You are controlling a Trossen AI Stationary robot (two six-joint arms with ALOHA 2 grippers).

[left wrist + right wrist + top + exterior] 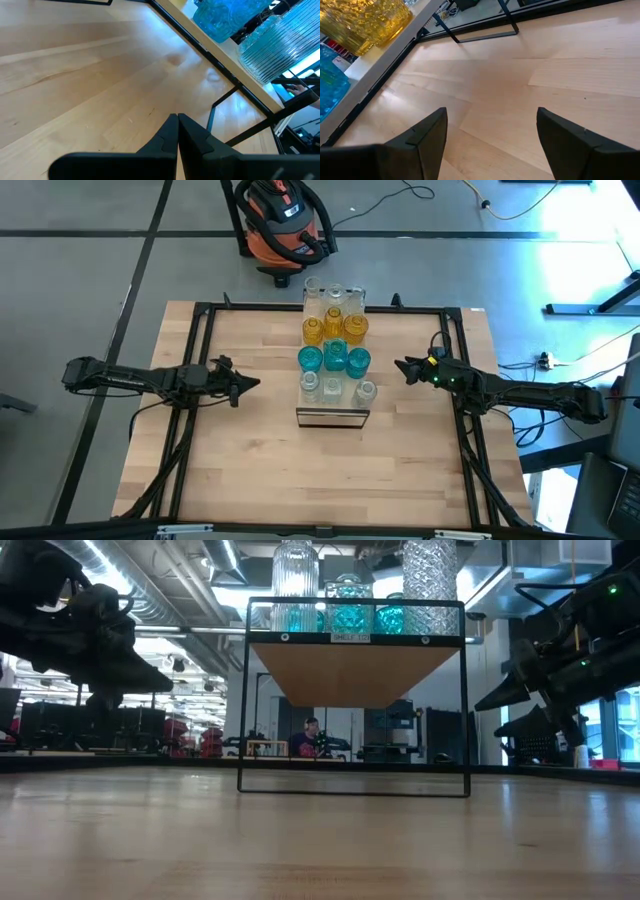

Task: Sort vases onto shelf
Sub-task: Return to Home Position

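The shelf (333,416) stands mid-table on thin black legs, running from near to far. On its top stand rows of small glass vases: clear ones (337,388) nearest, teal-blue ones (334,358) in the middle, amber-yellow ones (335,328) behind, more clear ones (333,296) farthest. My left gripper (252,384) hovers left of the shelf, shut and empty (178,131). My right gripper (402,367) hovers right of the shelf, open and empty (490,131). In the low view the shelf (355,670) shows end-on with vases on top.
The wooden tabletop (250,470) has a black frame along its edges (205,310). An orange and black shop vacuum (283,220) stands on the floor beyond the far edge. A person (312,735) sits far off in the room.
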